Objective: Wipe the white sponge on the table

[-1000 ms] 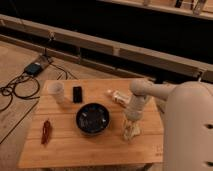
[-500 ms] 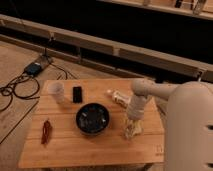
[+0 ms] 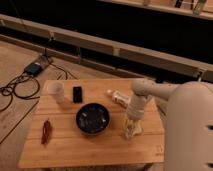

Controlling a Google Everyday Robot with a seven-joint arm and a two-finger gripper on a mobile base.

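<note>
Our gripper [image 3: 132, 127] sits down on the white sponge [image 3: 133, 132] on the table [image 3: 65, 147] — we cannot tell its grip. Next — we open the gripper.

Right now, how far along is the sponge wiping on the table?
Reaching looks done: the hand is down at the white sponge on the right side of the table, beside the black bowl. The wiping itself is not under way. How much tabletop is left to wipe cannot be judged, since no wiped patch shows.
</note>
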